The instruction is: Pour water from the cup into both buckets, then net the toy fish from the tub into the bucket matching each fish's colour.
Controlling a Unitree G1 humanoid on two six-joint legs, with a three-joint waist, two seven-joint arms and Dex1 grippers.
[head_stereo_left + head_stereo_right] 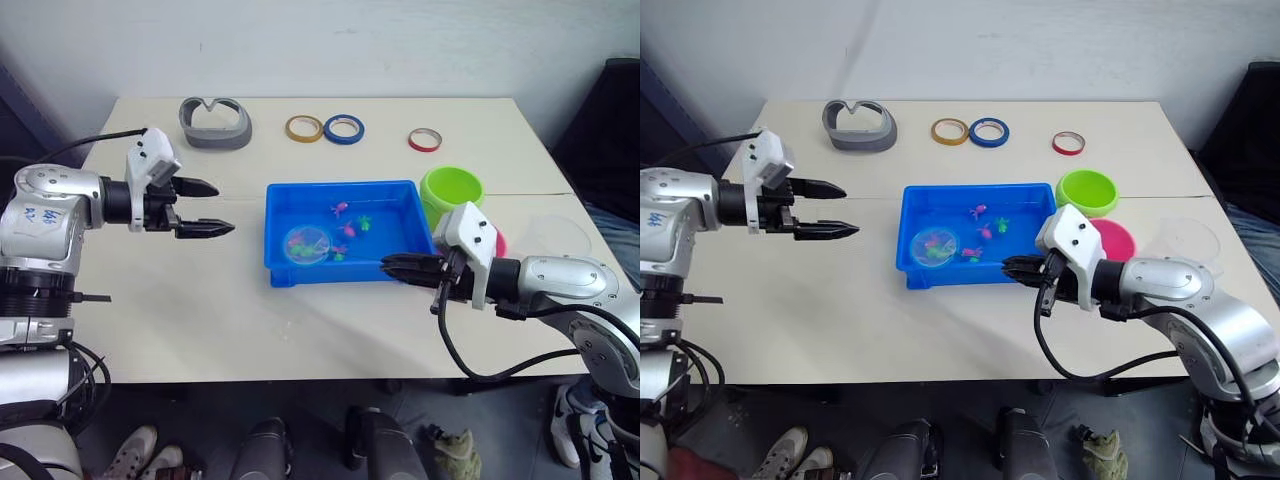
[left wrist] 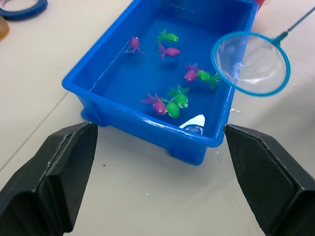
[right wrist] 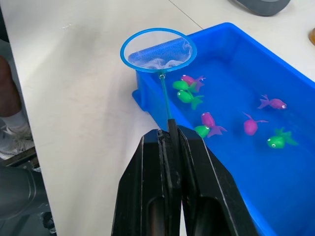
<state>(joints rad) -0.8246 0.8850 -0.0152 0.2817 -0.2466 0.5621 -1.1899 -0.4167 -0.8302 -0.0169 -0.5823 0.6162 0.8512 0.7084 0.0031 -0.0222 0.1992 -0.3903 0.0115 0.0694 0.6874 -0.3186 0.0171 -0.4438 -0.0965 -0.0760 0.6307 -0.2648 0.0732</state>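
Note:
The blue tub (image 1: 340, 187) sits mid-table with several green and pink toy fish (image 2: 173, 104) in it. My right gripper (image 1: 388, 266) is at the tub's front right corner, shut on the thin handle of the net (image 3: 158, 49). The blue hoop hangs over the tub's front left corner, and its mesh looks empty. The green bucket (image 1: 452, 188) stands right of the tub, with the pink bucket (image 1: 1112, 240) in front of it, partly behind my right wrist. The clear cup (image 1: 1185, 240) stands further right. My left gripper (image 1: 222, 208) is open, left of the tub, holding nothing.
A grey curved object (image 1: 215, 122) lies at the back left. Yellow (image 1: 304, 128), blue (image 1: 343, 128) and red (image 1: 426, 139) tape rings lie along the back. Bare tabletop stretches left and in front of the tub. Shoes (image 1: 140, 455) show on the floor below the table's front edge.

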